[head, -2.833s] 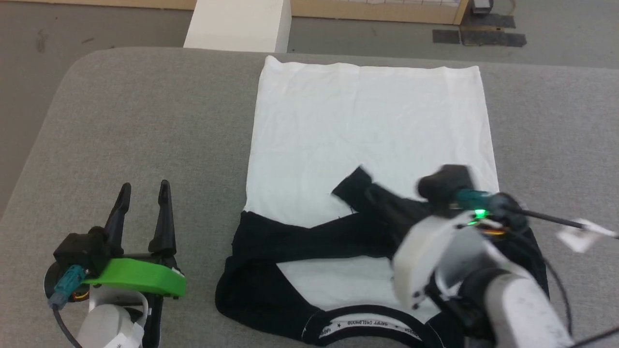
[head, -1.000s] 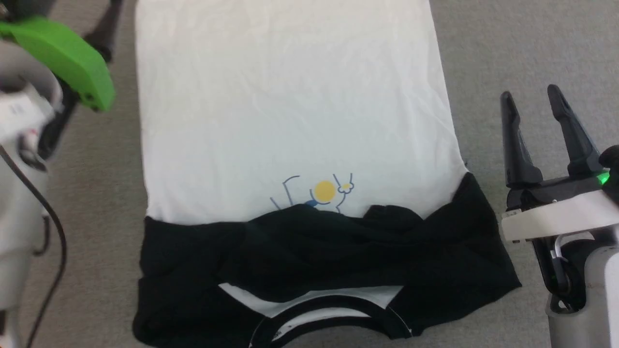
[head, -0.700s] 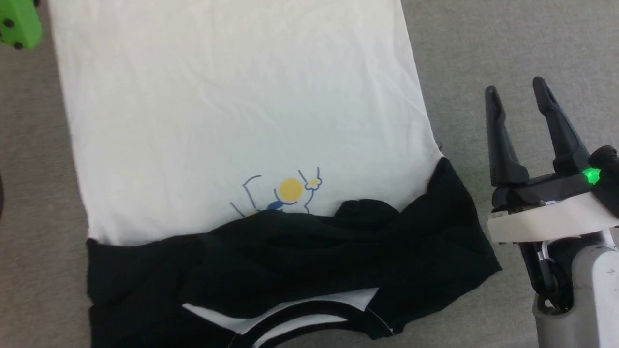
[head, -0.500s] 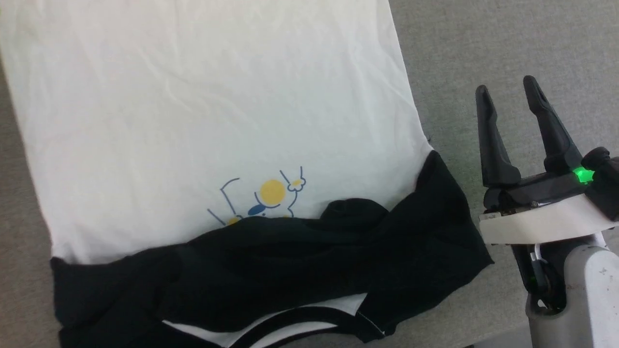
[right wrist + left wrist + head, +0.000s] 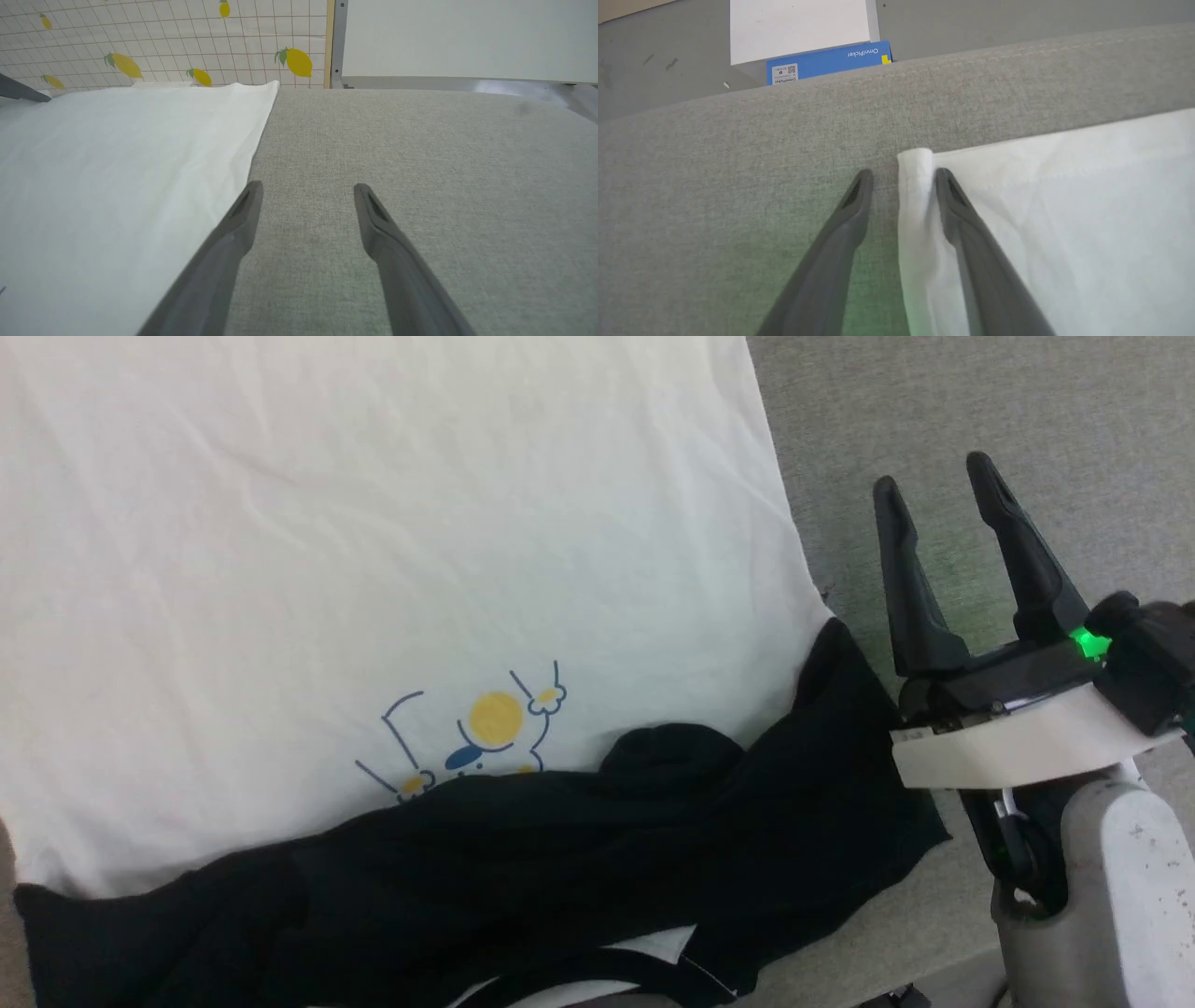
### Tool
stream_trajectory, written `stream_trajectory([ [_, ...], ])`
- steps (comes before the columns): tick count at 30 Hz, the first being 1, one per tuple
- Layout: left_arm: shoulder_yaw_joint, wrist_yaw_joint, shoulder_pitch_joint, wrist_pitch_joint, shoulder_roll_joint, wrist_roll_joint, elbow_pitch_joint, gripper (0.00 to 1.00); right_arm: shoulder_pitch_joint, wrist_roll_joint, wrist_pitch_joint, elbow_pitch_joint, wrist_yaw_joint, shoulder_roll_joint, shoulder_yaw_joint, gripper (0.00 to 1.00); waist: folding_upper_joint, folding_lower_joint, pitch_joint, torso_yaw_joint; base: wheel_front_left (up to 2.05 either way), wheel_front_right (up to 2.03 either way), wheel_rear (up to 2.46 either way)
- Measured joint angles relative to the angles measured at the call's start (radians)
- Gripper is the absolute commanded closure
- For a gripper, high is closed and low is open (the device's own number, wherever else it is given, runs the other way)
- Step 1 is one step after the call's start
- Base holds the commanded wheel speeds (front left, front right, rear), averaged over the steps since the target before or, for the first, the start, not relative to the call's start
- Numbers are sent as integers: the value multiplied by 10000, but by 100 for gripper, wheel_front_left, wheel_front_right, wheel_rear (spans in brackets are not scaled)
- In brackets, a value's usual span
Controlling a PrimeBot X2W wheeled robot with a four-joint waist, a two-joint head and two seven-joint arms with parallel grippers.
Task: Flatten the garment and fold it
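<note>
Left claw (image 5: 903, 173) first: jaws apart, straddling a hem corner of the garment (image 5: 1064, 210), with the rolled white edge sitting right between them, one finger lying on the fabric and the other on the grey table top (image 5: 714, 186). Nothing pinched that I can see, so I'd call this lining up for a corner grab, which makes sense if the plan is to carry the hem over toward the collar. Right claw (image 5: 934, 476) is spread wide too and holds nothing, moving over bare table just off the shirt's side edge, its nearer finger running right along the white cloth. Back beside its wrist the black sleeves (image 5: 560, 859) are folded in across the chest, partly covering the cartoon print (image 5: 476, 728), so with the body looking flat I reckon the bottom-up fold is next
</note>
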Motion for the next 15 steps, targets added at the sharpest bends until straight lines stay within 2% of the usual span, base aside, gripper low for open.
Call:
stream_trajectory([
  [4,-102,-27,21,-63,-50,-61,-364,100,-679,-134,382,-12,0,-221,151,0,0,-1,29,159,0,0,0],
  [9,-405,-537,-20,-581,-134,-31,-445,100,-2753,-132,1519,314,-2,-401,169,0,0,-1,76,407,0,0,0],
  [13,-614,-871,-205,-1200,-414,-17,-341,100,-5138,100,2702,1584,0,-403,267,0,0,-1,143,689,0,0,0],
  [15,-792,-1103,-330,-1582,-587,48,-265,100,-6331,272,3359,2673,0,-305,104,0,0,0,188,857,0,0,0],
])
